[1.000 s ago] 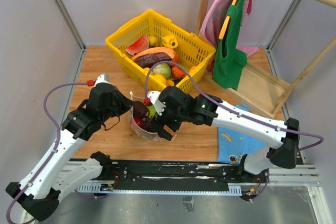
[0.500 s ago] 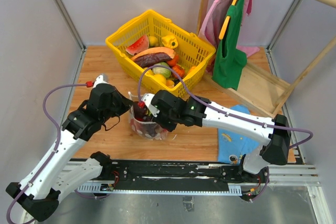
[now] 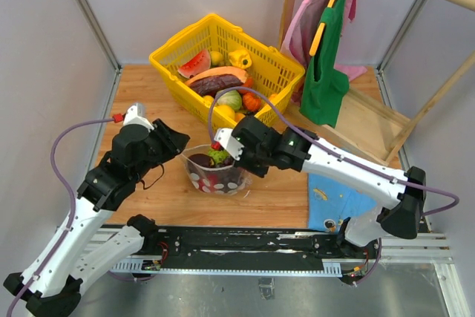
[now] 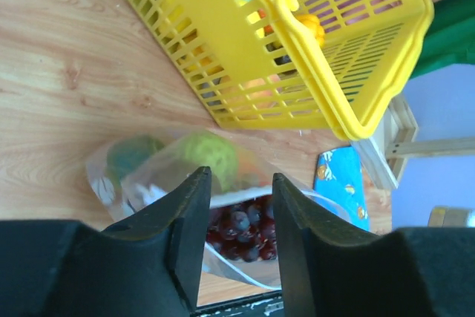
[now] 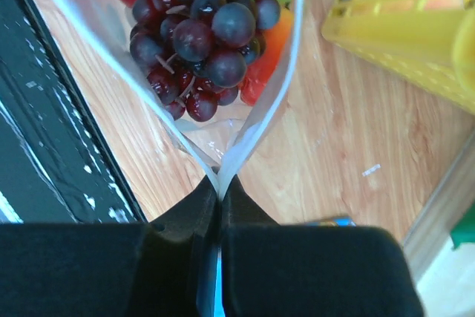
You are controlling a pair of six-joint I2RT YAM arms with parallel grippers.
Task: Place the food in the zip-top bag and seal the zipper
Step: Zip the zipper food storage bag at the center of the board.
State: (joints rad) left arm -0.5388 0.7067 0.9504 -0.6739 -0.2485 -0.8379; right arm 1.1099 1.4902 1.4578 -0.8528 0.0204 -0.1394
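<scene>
The bag [image 3: 215,177] lies on the bench [image 3: 148,202] just in front of the basket [image 3: 168,52]. Its mouth is spread, with grapes [image 5: 199,31] and other food inside. The right pincer [image 5: 220,189] is pressed together on the zipper [image 5: 286,90] at one end of the mouth. The left pincer [image 4: 239,183] is spread above the bag's other side.

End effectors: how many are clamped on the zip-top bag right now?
1. The right end effector is shut on the rim of the zip-top bag; the left end effector sits open beside the bag, fingers apart, clamping nothing.
</scene>
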